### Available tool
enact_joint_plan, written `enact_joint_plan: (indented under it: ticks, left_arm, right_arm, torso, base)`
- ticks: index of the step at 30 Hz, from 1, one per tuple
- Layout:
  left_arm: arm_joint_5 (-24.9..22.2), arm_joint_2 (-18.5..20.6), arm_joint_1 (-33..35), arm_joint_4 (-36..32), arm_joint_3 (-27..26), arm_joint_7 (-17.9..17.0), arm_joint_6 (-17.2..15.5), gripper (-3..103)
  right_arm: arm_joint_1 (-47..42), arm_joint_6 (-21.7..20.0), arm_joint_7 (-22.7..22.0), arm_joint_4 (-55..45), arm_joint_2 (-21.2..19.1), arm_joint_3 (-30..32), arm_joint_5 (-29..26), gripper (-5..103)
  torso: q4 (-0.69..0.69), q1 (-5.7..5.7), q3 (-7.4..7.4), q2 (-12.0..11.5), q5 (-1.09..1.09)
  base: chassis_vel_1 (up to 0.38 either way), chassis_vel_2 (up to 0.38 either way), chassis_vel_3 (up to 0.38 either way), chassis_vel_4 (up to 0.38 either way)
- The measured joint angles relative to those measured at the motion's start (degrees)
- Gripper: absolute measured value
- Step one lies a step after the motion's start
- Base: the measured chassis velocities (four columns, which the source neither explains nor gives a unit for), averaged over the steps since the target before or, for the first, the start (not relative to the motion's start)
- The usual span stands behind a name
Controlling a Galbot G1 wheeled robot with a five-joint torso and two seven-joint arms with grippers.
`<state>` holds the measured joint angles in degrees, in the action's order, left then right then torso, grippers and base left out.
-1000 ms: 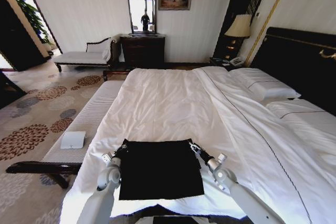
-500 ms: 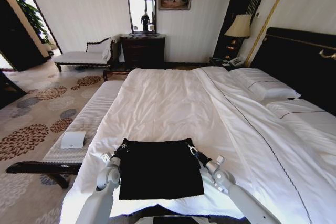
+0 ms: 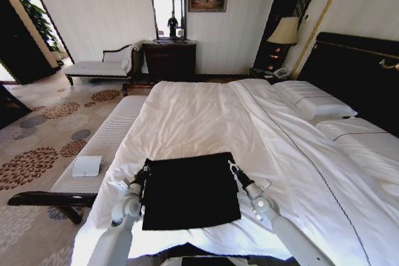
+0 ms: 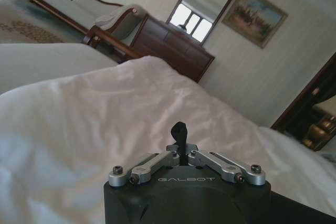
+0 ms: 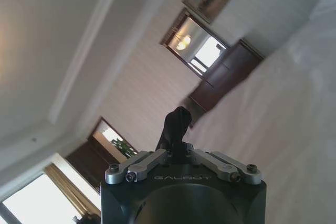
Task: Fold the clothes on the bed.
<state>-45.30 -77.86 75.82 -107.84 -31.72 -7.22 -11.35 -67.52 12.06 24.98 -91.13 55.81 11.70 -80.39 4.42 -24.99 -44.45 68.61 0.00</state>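
The clothes [image 3: 190, 191], a black shirt, lie as a dark rectangle on the near end of the white bed [image 3: 199, 116]. My left gripper [image 3: 146, 167] is shut on the shirt's far left corner and my right gripper [image 3: 232, 166] is shut on its far right corner. In the left wrist view a small tip of black cloth [image 4: 179, 131] sticks up between the closed fingers of the left gripper [image 4: 180, 148]. The right wrist view shows the right gripper [image 5: 176, 140] pinching a black fold [image 5: 176, 121], tilted up toward the wall and ceiling.
A long bench [image 3: 100, 147] with a white folded item [image 3: 86, 166] runs along the bed's left side. Pillows [image 3: 315, 101] and a dark headboard [image 3: 355, 73] are at the right. A chaise [image 3: 100, 66], dresser [image 3: 169, 60] and lamp [image 3: 285, 30] stand at the far wall.
Both grippers moved up, holding the shirt's far corners. The far edge is now lifted above the bed and the near edge has slid after it.
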Motion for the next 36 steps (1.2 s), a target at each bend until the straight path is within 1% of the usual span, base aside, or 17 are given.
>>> enact_joint_plan:
  ticks: [3, 5, 8, 9, 11, 13, 14, 17, 24, 30, 33, 36]
  left_arm:
    - [-3.4, 0.7, 0.4, -5.1, -1.1, 0.3, 0.1, 2]
    - [-4.3, 0.9, 0.5, -6.4, -1.4, 0.3, 0.1, 2]
    - [-7.2, 2.0, 1.2, -12.3, -2.6, 0.3, 0.1, 2]
    - [-7.2, 2.0, 1.2, -12.3, -2.6, 0.3, 0.1, 2]
    - [-8.8, 2.8, 2.5, -16.1, -3.9, 0.3, 0.0, 2]
    - [-11.5, 3.1, 3.6, -19.4, -5.7, 0.3, 0.0, 2]
    - [-11.5, 3.1, 3.6, -19.4, -5.7, 0.3, 0.0, 2]
    - [-13.6, 3.4, 4.3, -21.9, -7.9, 0.2, -0.1, 2]
    - [-14.5, 4.2, 6.0, -24.5, -10.3, 0.2, -0.2, 2]
    - [-14.5, 4.3, 6.6, -25.4, -10.9, 0.4, -0.2, 2]
    - [-14.4, 4.2, 7.0, -25.7, -11.0, 0.4, -0.2, 2]
    - [-13.0, 3.9, 8.7, -26.5, -11.1, 0.4, 0.1, 2]
  right_arm:
    - [-1.0, 2.1, 3.6, -6.7, -0.6, 1.7, -0.4, 2]
    - [-1.0, 2.5, 4.3, -8.2, -0.7, 2.0, -0.4, 2]
    - [-1.3, 4.3, 5.4, -13.7, -1.3, 2.9, -0.3, 2]
    - [-1.3, 4.3, 5.4, -13.7, -1.3, 2.9, -0.3, 2]
    - [-2.1, 5.4, 6.3, -16.3, -1.4, 3.5, -0.1, 2]
    - [-3.3, 6.4, 8.4, -17.9, -1.4, 4.5, 0.1, 2]
    - [-3.3, 6.4, 8.4, -17.9, -1.4, 4.5, 0.1, 2]
    - [-4.7, 7.1, 10.1, -19.0, -1.2, 6.3, 0.1, 2]
    - [-7.4, 9.1, 11.3, -20.4, -0.4, 8.8, 0.4, 2]
    - [-8.6, 9.9, 11.6, -20.8, 0.3, 9.7, 0.7, 2]
    - [-9.2, 10.1, 11.4, -21.1, 0.4, 10.1, 1.0, 2]
    - [-11.0, 10.8, 9.4, -22.6, 0.9, 10.7, 2.2, 2]
  torso:
    - [-0.01, 0.00, 0.00, 0.0, 0.00]
    - [-0.01, 0.00, 0.00, 0.0, -0.01]
    - [-0.01, 0.00, 0.00, 0.0, 0.00]
    - [-0.01, 0.00, 0.00, 0.0, 0.00]
    - [-0.01, 0.00, 0.00, 0.0, 0.00]
    - [-0.01, 0.00, 0.00, 0.0, 0.00]
    - [-0.01, 0.00, 0.00, 0.0, 0.00]
    - [-0.01, 0.00, 0.00, 0.0, 0.00]
    - [0.00, 0.00, 0.00, 0.0, 0.00]
    - [0.00, 0.00, 0.00, 0.0, 0.00]
    - [0.00, 0.00, 0.00, 0.0, 0.01]
    - [-0.01, 0.00, 0.00, 0.0, 0.00]
  base:
    - [0.000, 0.000, 0.000, 0.000]
    - [0.000, 0.000, 0.000, 0.000]
    - [0.000, 0.000, 0.000, 0.000]
    - [0.000, 0.000, 0.000, 0.000]
    - [0.000, 0.000, 0.000, 0.000]
    - [0.000, 0.000, 0.000, 0.000]
    - [0.000, 0.000, 0.000, 0.000]
    - [0.000, 0.000, 0.000, 0.000]
    - [0.000, 0.000, 0.000, 0.000]
    - [0.000, 0.000, 0.000, 0.000]
    - [0.000, 0.000, 0.000, 0.000]
    - [0.000, 0.000, 0.000, 0.000]
